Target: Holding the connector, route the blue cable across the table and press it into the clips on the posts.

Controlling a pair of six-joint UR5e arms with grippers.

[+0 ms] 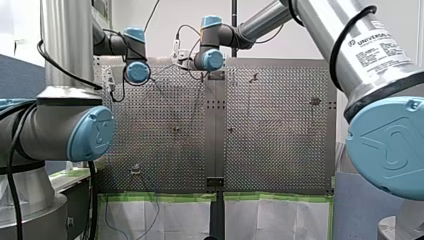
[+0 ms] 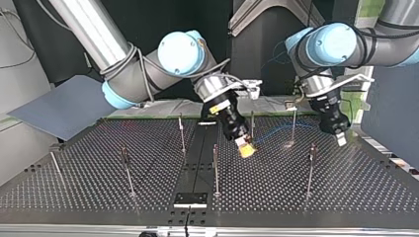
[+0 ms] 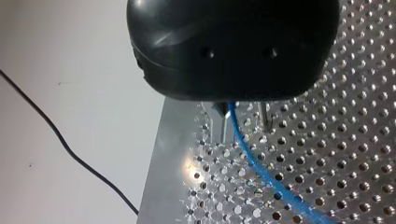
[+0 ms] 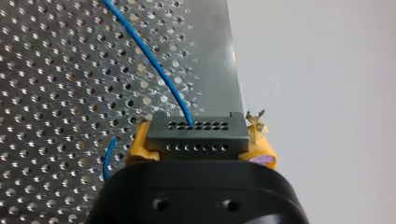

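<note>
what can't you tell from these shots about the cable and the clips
- Left wrist view: the black body of my left gripper covers where the blue cable meets it; hold unclear.
- Right wrist view: the cable leaves the connector and is cut off by the edge.
- Top view: clips on the posts too small; seating unclear.
- Front view: cable too thin to follow.

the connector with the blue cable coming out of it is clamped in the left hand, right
Not quite: it is the right hand, not the left. The right wrist view shows the connector clamped between that hand's yellow pads, with the blue cable coming out of it.
</note>
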